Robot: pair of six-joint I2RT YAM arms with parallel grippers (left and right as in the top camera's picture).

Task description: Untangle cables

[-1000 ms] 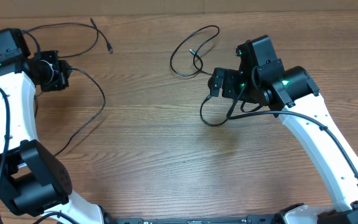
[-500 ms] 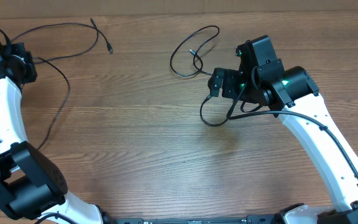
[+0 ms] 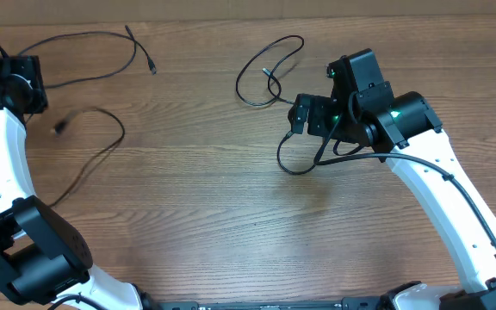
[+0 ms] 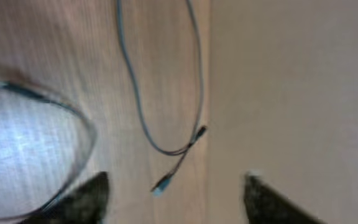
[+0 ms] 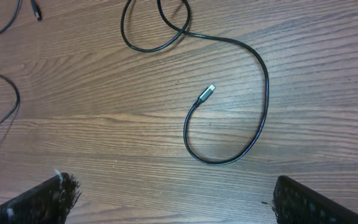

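Overhead view of a wooden table with two white robot arms. Three thin black cables lie as separate loose strands and no knot shows, so the untangling looks close to finished, with only spreading and checking left.

The left gripper sits at the 9 o'clock edge of the table. Its wrist camera is blurred, but the two dark fingers stand wide apart with nothing between them. Two strands lie on that side. One curves across the 10 o'clock corner, and its near end may run under the gripper, though that cannot be told. The other sweeps down toward 8 o'clock.

The right gripper hovers right of centre, its fingers spread fully and holding nothing. The looped cable lies flat on the wood at 12 o'clock from those fingers, apart from them, with its silver plug pointing toward 1 o'clock.

The next move probably calls for lowering over one strand, pinching it away from the plug, and pulling it clear of its neighbours.
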